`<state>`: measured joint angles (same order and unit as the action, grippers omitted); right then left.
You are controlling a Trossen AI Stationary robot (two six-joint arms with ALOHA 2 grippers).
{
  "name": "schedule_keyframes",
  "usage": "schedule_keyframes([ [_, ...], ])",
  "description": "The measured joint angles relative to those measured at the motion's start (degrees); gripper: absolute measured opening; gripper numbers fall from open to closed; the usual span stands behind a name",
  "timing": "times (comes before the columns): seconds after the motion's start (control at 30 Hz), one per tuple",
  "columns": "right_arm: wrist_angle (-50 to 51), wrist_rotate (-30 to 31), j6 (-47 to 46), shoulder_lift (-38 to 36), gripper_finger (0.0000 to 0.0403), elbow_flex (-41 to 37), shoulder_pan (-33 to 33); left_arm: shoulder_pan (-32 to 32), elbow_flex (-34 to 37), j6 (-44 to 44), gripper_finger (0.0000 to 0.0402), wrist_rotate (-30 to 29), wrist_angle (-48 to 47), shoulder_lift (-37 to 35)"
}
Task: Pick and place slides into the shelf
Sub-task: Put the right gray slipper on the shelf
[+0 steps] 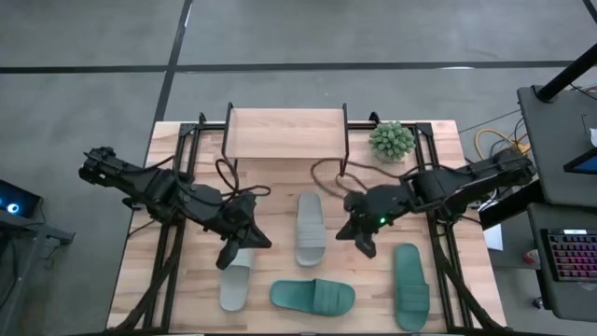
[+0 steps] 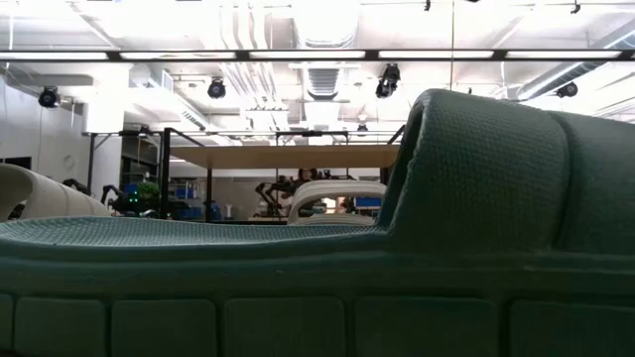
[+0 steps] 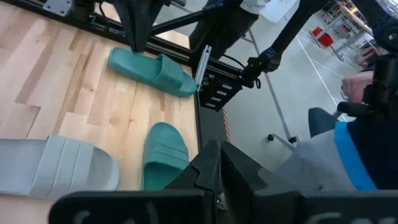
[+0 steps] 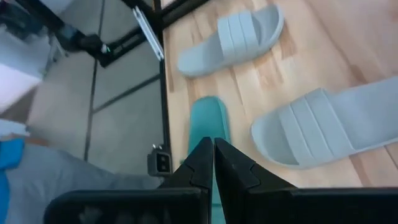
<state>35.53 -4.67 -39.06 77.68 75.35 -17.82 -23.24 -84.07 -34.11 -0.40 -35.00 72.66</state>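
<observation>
- We see all four slides lying flat on the wooden table (image 1: 140, 271), none of them on the shelf.
- One pale slide (image 1: 310, 229) lies lengthwise near the table's middle, between the two grippers and in front of the shelf.
- The second pale slide (image 1: 235, 280) sits toward the left front, its far end under the left gripper in the high view.
- One teal slide (image 1: 312, 297) lies crosswise at the front edge, just beside that second pale one.
- The other teal slide (image 1: 410, 285) lies lengthwise at the right front, near the right gripper.
- In the low view a teal slide (image 2: 317, 288) fills most of the picture, so close that we can tell little else about it there.
- The shelf (image 1: 284, 133) stands at the far edge of the table, its light plank top bare, its thin black legs at the corners.
- The left gripper (image 1: 227, 259) hangs over the left half of the table, fingers pressed together and holding nothing.
- From its wrist we see both teal slides and one pale one beyond its shut fingers.
- The right gripper (image 1: 367, 247) hangs right of the middle pale slide, fingers also closed on nothing.
- Its wrist view shows both pale slides and one teal end past the fingers.
- A small green plant (image 1: 391, 140) stands beside the shelf's right end.
- A person's clothing in blue and grey shows off the table in both wrist views.
</observation>
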Motion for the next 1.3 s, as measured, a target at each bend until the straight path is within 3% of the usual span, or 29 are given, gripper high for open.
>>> schedule_keyframes([
  [0.37,0.96,0.29,3.97,8.94,0.0009,-0.04,-2.04,-1.25,0.03,-0.09,0.0000,-0.02,-0.17,-0.02],
  [0.63,1.14,1.98,7.16,9.75,0.0012,-0.04,-2.90,-1.27,0.07,-0.09,0.0000,-0.02,-0.48,-0.02],
  [1.3,3.29,10.40,13.50,12.86,0.0144,0.05,-5.63,-1.33,0.09,-0.04,0.0000,1.39,-1.59,-0.37],
])
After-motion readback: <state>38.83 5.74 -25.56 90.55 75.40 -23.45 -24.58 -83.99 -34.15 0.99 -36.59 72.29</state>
